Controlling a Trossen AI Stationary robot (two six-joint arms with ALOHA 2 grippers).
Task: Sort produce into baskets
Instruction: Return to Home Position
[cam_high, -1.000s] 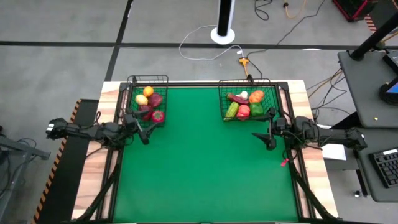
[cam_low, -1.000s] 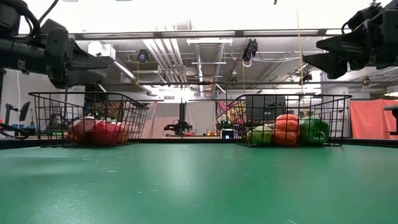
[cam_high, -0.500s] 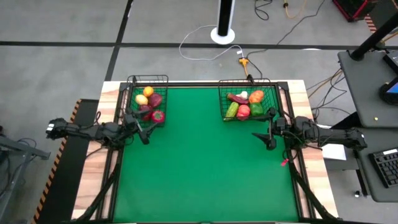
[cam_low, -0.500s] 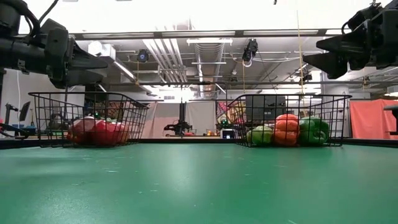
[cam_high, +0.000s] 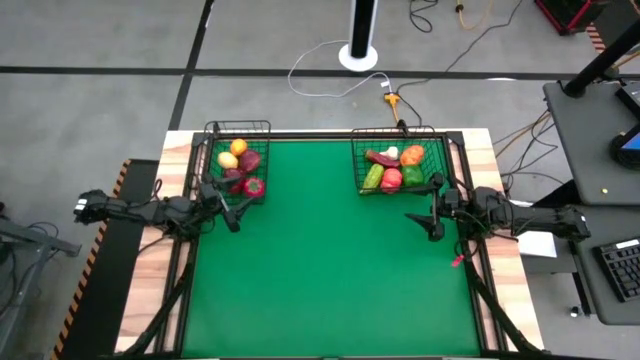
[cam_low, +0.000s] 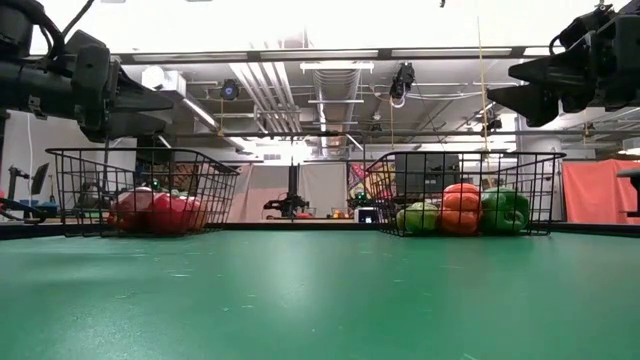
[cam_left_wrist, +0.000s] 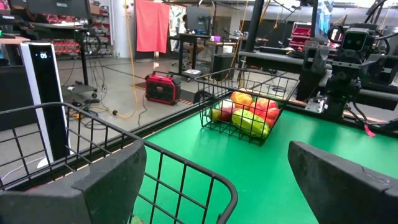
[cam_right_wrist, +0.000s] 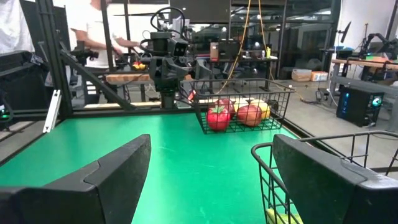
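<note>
Two black wire baskets stand at the table's far side. The left basket (cam_high: 237, 158) holds yellow, orange, maroon and red produce (cam_high: 245, 172). The right basket (cam_high: 398, 160) holds green, red, orange, maroon and white produce (cam_high: 395, 170). My left gripper (cam_high: 233, 215) hovers open and empty just near of the left basket's near right corner. My right gripper (cam_high: 425, 222) hovers open and empty near of the right basket's near right corner. In the wrist views each open gripper (cam_left_wrist: 217, 180) (cam_right_wrist: 208, 174) looks across the table at the other basket.
The green mat (cam_high: 330, 270) covers the table between the arms. A person stands beyond the table's left side in the right wrist view (cam_right_wrist: 99, 31). A white stand (cam_high: 360, 40) and cables lie on the floor beyond the far edge.
</note>
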